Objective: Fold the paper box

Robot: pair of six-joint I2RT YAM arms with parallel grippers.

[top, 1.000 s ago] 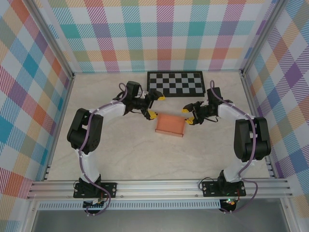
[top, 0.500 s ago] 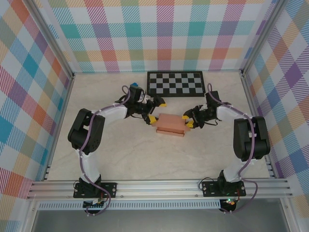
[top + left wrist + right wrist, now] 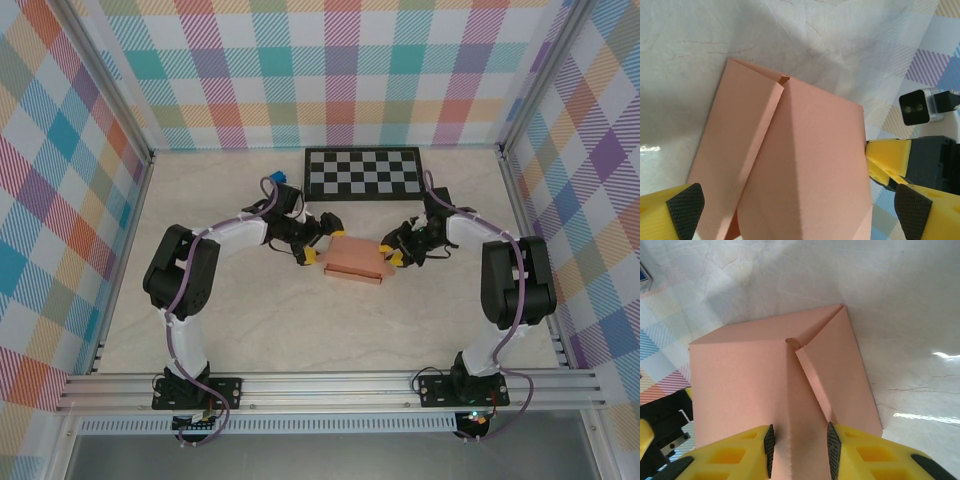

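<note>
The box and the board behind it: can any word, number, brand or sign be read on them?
No text can be read anywhere.
The box is plain salmon-orange card without print.
The checkerboard has only black and white squares, no letters or numbers.

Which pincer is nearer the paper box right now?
Right. The right pincer pinches the paper box at one end; the left pincer stands wide open, straddling its opposite end.

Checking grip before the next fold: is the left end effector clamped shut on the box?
No, the left end effector has its fingertips wide apart, one at each side of the box.
</note>
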